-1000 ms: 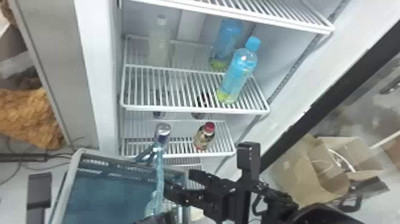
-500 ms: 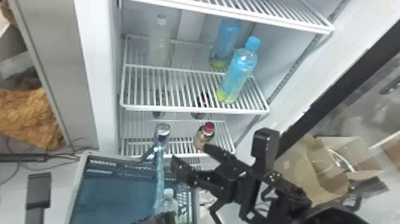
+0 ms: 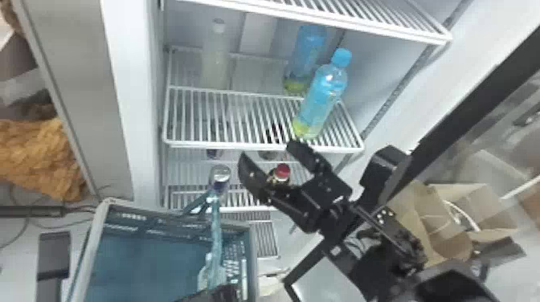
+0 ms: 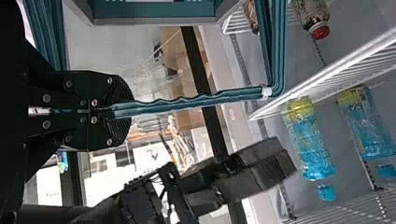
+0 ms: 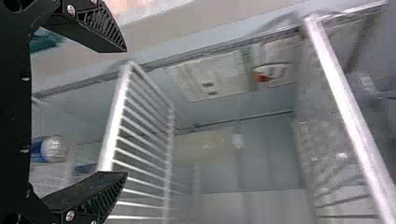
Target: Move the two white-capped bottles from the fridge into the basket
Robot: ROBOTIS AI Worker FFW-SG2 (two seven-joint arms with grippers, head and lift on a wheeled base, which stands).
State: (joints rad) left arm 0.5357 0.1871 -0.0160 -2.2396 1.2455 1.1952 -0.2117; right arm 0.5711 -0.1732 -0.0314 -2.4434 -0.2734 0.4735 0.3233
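On the fridge's middle shelf, at the left, stands a white-capped bottle [image 3: 216, 60], whose pale body [image 5: 201, 145] lies sideways in the right wrist view. Another clear bottle [image 3: 204, 276] is inside the teal basket [image 3: 94, 257], partly behind the basket's handle. Low in the head view, my left gripper [image 3: 213, 295] holds that handle; in the left wrist view the left gripper [image 4: 114, 110] is shut on the teal handle [image 4: 187, 100]. My right gripper [image 3: 267, 150] is open at the middle shelf's front edge, below and apart from the white-capped bottle. Nothing is between the right gripper's fingers [image 5: 125, 112].
Two blue-capped bottles [image 3: 321, 100] stand on the middle shelf's right side, close to the right gripper. Beneath that shelf are a can [image 3: 220, 176] and a red-capped bottle [image 3: 282, 172]. The wire shelf above [image 3: 341, 20] overhangs. Cardboard boxes [image 3: 438, 225] are at the right.
My right gripper has risen from over the basket's right side, mostly straight up to the middle shelf's front edge. The left gripper has kept hold of the handle, and the basket has shifted slightly.
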